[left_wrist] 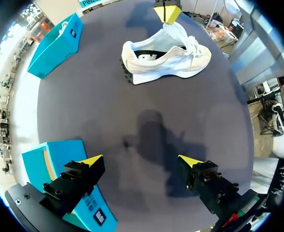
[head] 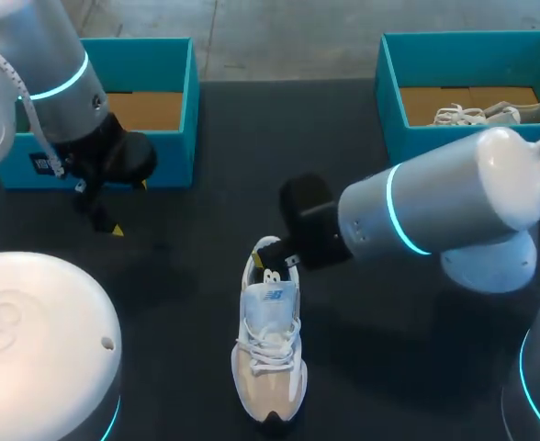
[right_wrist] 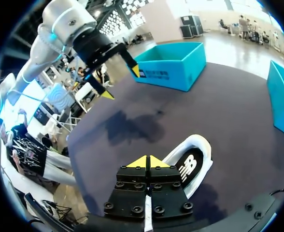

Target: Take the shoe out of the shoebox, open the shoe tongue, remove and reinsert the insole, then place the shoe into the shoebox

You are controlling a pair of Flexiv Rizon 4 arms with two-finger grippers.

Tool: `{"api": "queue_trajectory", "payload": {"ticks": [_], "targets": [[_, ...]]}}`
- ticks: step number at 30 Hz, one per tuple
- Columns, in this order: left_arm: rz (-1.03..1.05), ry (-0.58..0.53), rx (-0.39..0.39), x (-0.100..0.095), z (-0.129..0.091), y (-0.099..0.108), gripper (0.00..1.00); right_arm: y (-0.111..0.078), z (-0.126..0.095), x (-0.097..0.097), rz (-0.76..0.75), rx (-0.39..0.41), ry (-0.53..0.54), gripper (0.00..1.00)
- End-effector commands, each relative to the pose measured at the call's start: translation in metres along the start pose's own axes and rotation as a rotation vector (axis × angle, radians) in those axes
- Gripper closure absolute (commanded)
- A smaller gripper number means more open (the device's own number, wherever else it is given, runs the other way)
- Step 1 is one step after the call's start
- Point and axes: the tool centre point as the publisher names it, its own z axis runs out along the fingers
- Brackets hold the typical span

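left gripper [left_wrist: 139, 162]: fingers spread wide, teal cardboard shoebox [left_wrist: 60, 150] under one finger | right gripper [right_wrist: 146, 162]: yellow tips pressed together, white-and-beige laced sneaker [right_wrist: 200, 145] heel just ahead

White logo mark [left_wrist: 148, 56] on the black insole inside the white shoe [head: 268, 354]: a brand sign made of letter shapes, not read off here. A second, smaller logo on top, near the shoe's opening.

Small dark label [head: 39, 163] with pale print on the outer wall of the left shoebox [head: 174, 110], low at one corner. Print too small to make out. Line of fine dark print along the same wall of that box in the right wrist view, equally unreadable.

Similar dark corner label [left_wrist: 73, 33] on the right shoebox [left_wrist: 52, 50], pale marks only, not legible.

No readable words or numbers on anything on the table.
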Motion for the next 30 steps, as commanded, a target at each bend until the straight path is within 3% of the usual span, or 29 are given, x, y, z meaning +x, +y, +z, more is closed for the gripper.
{"api": "queue_trajectory", "payload": {"ticks": [1, 6, 10, 19, 30], "targets": [[0.002, -0.014, 0.003, 0.005, -0.001, 0.002, 0.0, 0.001, 0.01, 0.0, 0.002, 0.002, -0.057, 1.0], [-0.074, 0.011, 0.017, 0.0, -0.002, 0.002, 0.0, 0.0, 0.013, -0.007, 0.015, 0.0, -0.065, 1.0], [-0.299, 0.055, -0.013, -0.011, 0.0, -0.001, 0.0, 0.0, 0.016, -0.011, 0.034, 0.007, -0.095, 1.0], [-0.585, 0.055, -0.116, -0.013, 0.006, -0.001, 0.0, -0.003, 0.028, -0.024, 0.073, 0.051, -0.15, 1.0], [-0.692, 0.053, -0.11, -0.009, 0.011, 0.003, 0.0, -0.012, 0.037, -0.03, 0.119, 0.025, -0.171, 1.0]]}}
